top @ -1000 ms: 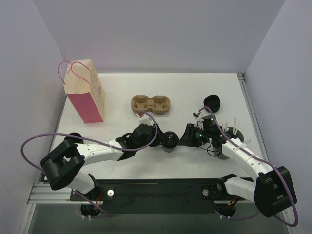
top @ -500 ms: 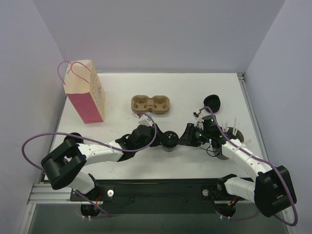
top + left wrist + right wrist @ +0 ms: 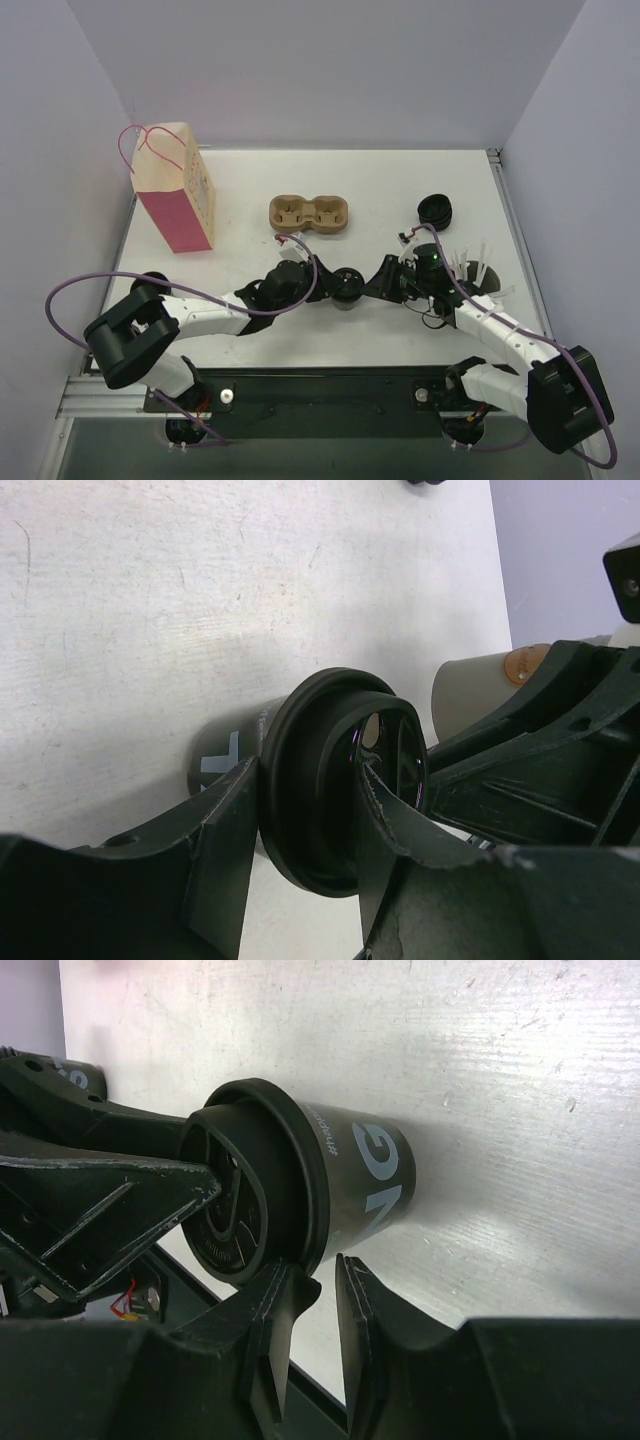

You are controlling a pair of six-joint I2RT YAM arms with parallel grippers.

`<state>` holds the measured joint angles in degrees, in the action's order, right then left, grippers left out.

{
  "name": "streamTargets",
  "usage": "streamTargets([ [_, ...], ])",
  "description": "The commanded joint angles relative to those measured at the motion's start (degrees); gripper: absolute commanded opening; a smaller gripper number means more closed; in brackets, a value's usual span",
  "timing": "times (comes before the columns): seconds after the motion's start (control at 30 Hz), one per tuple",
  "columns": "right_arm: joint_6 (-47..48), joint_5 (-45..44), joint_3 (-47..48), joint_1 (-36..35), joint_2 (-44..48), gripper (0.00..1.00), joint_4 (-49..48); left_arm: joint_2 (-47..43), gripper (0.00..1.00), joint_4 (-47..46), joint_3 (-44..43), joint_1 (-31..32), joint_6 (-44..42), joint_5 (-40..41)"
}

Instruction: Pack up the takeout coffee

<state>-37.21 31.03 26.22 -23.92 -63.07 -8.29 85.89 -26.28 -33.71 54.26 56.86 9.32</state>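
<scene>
A takeout coffee (image 3: pixel 349 283), a small black cup with a black lid (image 3: pixel 335 770), stands on the table's near middle. My left gripper (image 3: pixel 335 286) is shut on it. In the left wrist view its jaws (image 3: pixel 310 830) press both sides of the lid's rim. My right gripper (image 3: pixel 370 288) reaches in from the right. In the right wrist view its jaws (image 3: pixel 322 1275) stand a narrow gap apart just under the lid's edge (image 3: pixel 300 1210), with only table showing between them. The cup's printed side (image 3: pixel 375 1175) faces that camera. The brown pulp tray (image 3: pixel 310 213) lies empty behind.
A pink paper bag (image 3: pixel 180 195) stands at the back left. A stack of loose black lids (image 3: pixel 436 210) sits at the back right. A grey cup (image 3: pixel 480 685) with white sticks (image 3: pixel 470 268) stands beside my right arm. Another black cup (image 3: pixel 153 283) is at the left edge.
The right gripper's jaws have narrowed to a slim gap beside the lid. The left gripper keeps its hold, and the cup has barely shifted.
</scene>
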Motion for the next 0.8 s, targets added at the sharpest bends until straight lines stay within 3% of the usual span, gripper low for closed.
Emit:
streamTargets([
  [0.0, 1.0, -16.94, -5.74, -5.07, -2.77, 0.22, 12.15, 6.05, 0.47, 20.92, 6.03, 1.02, -2.19, -2.12],
  [0.27, -1.38, -20.66, -5.83, -8.68, -0.39, 0.22, 14.44, 5.7, 0.47, 20.4, 6.12, 1.11, -2.1, -1.85],
  [0.53, 3.11, -19.59, 9.09, -8.6, 4.88, 0.31, 22.26, 2.97, 0.48, 27.93, -2.31, 0.85, -6.23, -2.64],
  [0.77, 5.66, -20.39, 13.6, -8.16, 7.43, 0.33, 26.13, 1.57, 0.48, 32.96, -9.53, 0.15, -9.57, -2.73],
])
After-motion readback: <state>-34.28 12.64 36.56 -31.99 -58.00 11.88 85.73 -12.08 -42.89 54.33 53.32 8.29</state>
